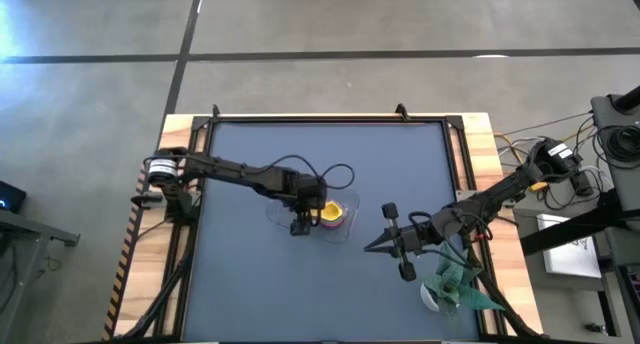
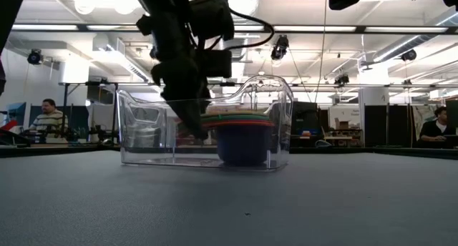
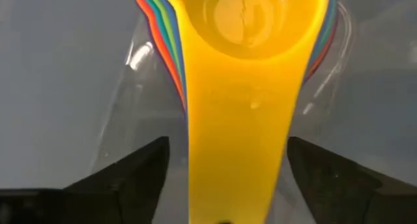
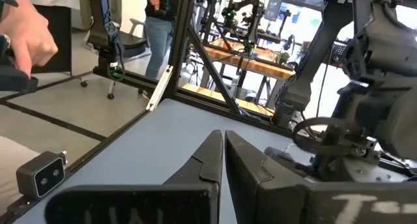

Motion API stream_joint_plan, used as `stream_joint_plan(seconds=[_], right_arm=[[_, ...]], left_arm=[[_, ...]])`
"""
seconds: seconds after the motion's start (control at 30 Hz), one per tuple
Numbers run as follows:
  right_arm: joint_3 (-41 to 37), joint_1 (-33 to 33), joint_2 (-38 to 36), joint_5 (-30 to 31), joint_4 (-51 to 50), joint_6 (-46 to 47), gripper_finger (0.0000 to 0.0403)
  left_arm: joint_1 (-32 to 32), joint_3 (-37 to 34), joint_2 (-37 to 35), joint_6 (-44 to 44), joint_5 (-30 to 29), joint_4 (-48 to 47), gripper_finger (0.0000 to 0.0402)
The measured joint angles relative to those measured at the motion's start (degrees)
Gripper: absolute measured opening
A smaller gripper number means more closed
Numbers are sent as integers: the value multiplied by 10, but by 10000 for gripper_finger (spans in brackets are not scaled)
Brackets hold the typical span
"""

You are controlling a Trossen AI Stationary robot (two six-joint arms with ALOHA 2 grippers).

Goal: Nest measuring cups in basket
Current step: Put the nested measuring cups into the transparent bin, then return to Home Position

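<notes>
The clear basket [image 1: 348, 230] stands mid-table. Inside it the measuring cups sit nested one in another [image 2: 243, 135]. The yellow cup [image 3: 251, 15] is the top one, and its bowl rests in the cups below. Red, green and blue rims [image 3: 159, 28] show around it. My left gripper [image 3: 228, 142] is open and points steeply down into the basket [image 2: 143, 131]. One finger stands on each side of the yellow handle [image 3: 238, 126], with a gap on both sides. My right gripper [image 1: 370, 246] waits shut and level, to the right of the basket.
A green potted plant [image 1: 455, 284] stands near the table's front right corner, close to the right arm. The dark table mat [image 1: 250, 294] stretches out around the basket. People sit in the room beyond the table [image 2: 49, 117].
</notes>
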Motion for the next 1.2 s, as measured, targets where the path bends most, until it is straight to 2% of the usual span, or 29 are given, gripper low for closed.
stream_joint_plan(seconds=[0.1,0.2,0.37,0.47,0.6,0.77,0.83,0.9,1.0,1.2], right_arm=[[0,0,0,0,0,0,9],[0,0,0,0,0,0,9],[0,-1,0,0,-5,21,9],[0,-1,0,0,-6,29,9],[0,-4,-2,-1,-13,28,9],[0,-43,-30,-17,-17,25,9],[0,-70,-51,-66,-18,28,9],[0,-101,-72,-139,-18,38,9],[0,-142,-103,-212,-41,48,9],[-1,-215,-168,-209,-174,57,9]], left_arm=[[0,28,-7,-5,0,-55,314],[0,66,-19,-6,-5,-107,319],[-1,112,-64,-10,-9,-169,308],[-12,107,-126,-22,-36,-176,289],[-42,46,-253,-59,-95,-148,244],[-88,-92,-433,-95,-123,2,159],[-104,-153,-497,-100,-123,62,118],[-115,-205,-554,-108,-123,104,74],[-122,-258,-631,-117,-123,121,16],[-123,-318,-765,-117,-125,120,16]])
